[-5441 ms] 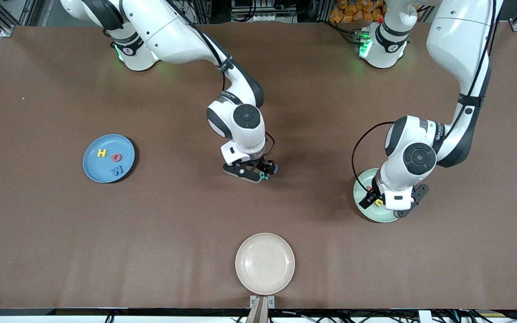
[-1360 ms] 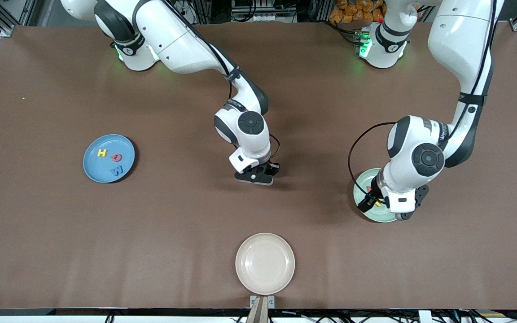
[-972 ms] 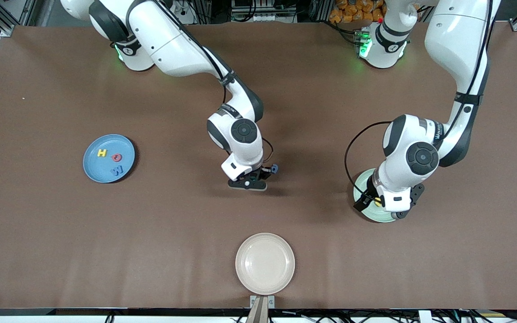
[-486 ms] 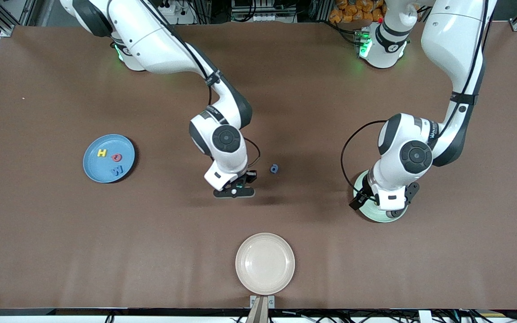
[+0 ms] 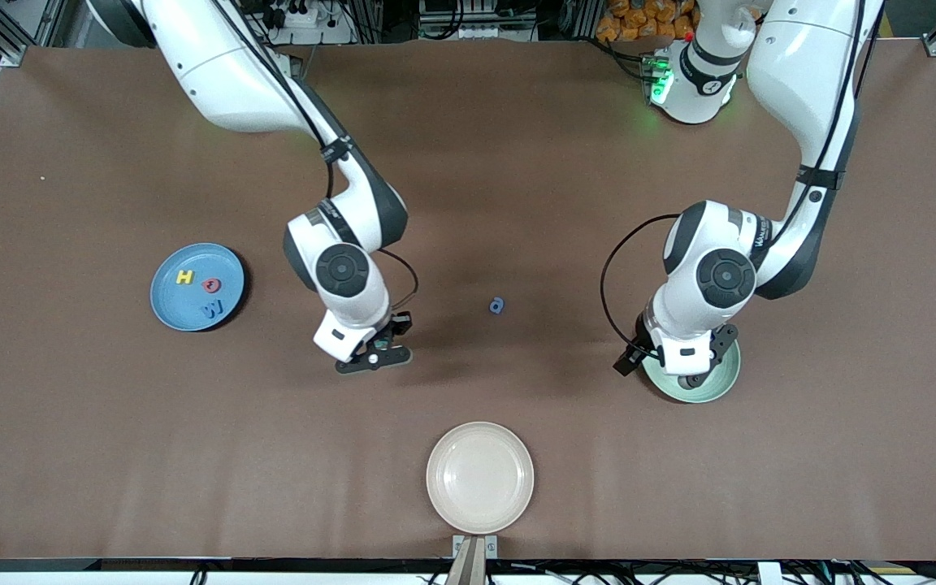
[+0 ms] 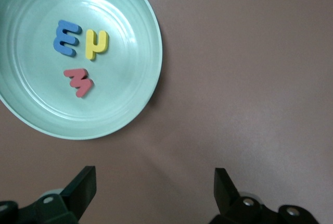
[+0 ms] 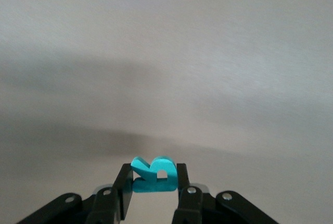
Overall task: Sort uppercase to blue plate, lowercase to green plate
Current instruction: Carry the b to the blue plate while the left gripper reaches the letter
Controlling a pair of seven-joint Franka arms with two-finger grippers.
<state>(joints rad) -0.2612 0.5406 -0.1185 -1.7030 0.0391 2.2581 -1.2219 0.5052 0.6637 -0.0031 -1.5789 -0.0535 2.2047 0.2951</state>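
Right gripper (image 5: 379, 351): clamped on the teal letter (image 7: 153, 171), in the air over bare table (image 5: 110, 422) between the blue plate (image 5: 171, 313) and the loose blue letter (image 5: 496, 305).

Left gripper (image 5: 683, 370): fingers (image 6: 83, 185) spread apart and holding nothing, over the edge of the green plate (image 5: 724, 382) that faces the table's middle.

Blue plate: toward the right arm's end of the table. It holds a yellow H (image 5: 184, 277), a red Q (image 5: 211, 285) and a blue W (image 5: 212, 309).

Green plate (image 6: 145, 36): toward the left arm's end. In the left wrist view it holds a blue letter (image 6: 66, 38), a yellow letter (image 6: 97, 43) and a red w (image 6: 78, 82); the yellow one lies at 3 o'clock from the blue one and the red w at 6 o'clock from the pair.

Loose blue letter: on bare table near its middle.

Cream plate (image 5: 479, 477): nearest the front camera.
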